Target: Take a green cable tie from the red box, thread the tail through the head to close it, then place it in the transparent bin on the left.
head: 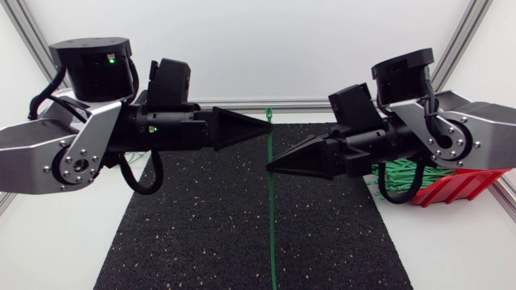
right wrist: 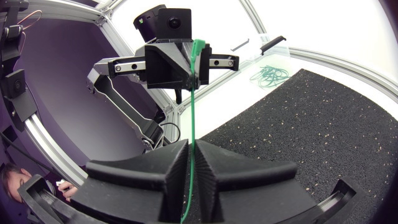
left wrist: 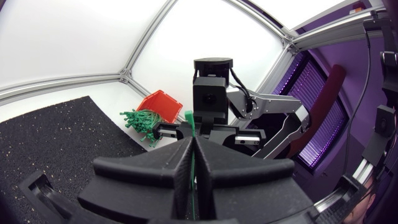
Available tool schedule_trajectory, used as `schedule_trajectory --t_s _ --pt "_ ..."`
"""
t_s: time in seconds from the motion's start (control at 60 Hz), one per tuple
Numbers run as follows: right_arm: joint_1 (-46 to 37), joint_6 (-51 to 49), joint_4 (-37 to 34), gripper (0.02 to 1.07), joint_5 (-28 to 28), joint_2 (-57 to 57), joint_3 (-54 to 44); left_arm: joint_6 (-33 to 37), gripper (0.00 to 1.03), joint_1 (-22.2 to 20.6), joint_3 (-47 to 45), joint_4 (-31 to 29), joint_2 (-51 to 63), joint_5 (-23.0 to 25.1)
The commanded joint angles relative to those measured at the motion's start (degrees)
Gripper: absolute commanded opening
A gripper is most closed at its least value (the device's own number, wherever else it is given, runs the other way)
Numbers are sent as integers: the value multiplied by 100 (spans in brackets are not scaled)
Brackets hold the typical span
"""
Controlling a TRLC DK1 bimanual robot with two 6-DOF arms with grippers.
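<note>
While the slim green plastic cable tie (head: 272,225) runs straight down the centre of the frame, both tools are pinching it; the left tool (head: 265,123) clamps near its upper end, seemingly the head; the right tool (head: 270,167) grips just below, likely steadying it for threading; long axis top-to-bottom, tail pointing at the lower edge, not yet looped; the red plastic box (head: 451,189) sits at the right.
</note>
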Motion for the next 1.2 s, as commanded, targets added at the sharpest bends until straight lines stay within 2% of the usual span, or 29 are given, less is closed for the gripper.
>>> schedule_trajectory --t_s 0.0,0.05,0.1,0.217,0.317,0.417,0.483,0.567,0.633,0.717,0.767,0.85,0.933,1.0,1.067,1.183 --pt "-3 -103 -3 46 29 -7 -173 -138 4 148 131 -231 -77 -2" --pt "-29 -111 -47 55 55 -16 -156 -138 4 263 245 -407 -33 -2" --pt "-29 -111 -56 57 108 -42 -164 -138 4 342 394 -697 29 25" --pt "-109 -111 -126 77 301 -113 -103 -138 4 614 781 -1514 169 297" --pt "-179 -111 -205 77 336 -104 -24 -129 4 887 1106 -2200 407 737" --pt "-232 -252 -214 77 362 -86 -15 -138 4 1054 1115 -2393 538 1027" --pt "-188 -472 -276 77 389 -86 3 -138 4 1150 1089 -2437 600 1141" --pt "-21 -1122 -513 78 811 -95 38 -138 4 1291 1027 -2437 679 1317" --pt "146 -1966 -909 90 1408 -95 99 -129 4 1379 992 -2411 732 1431" --pt "261 -2546 -917 96 1637 -148 73 -112 4 1423 904 -2375 732 1440" --pt "392 -2941 -944 102 2041 -227 47 -112 4 1458 878 -2367 732 1457" --pt "595 -3319 -1040 103 2419 -324 55 -103 4 1502 851 -2367 741 1493" --pt "920 -3592 -1322 103 3500 -359 161 -94 4 1528 843 -2349 741 1493" --pt "1104 -3785 -1990 103 4001 -165 495 -103 4 1537 843 -2323 758 1493" --pt "1104 -4286 -2702 102 3869 63 794 -103 4 1555 851 -2279 802 1484" --pt "1148 -4365 -2702 102 3817 19 758 -112 4 1581 878 -2217 890 1484"
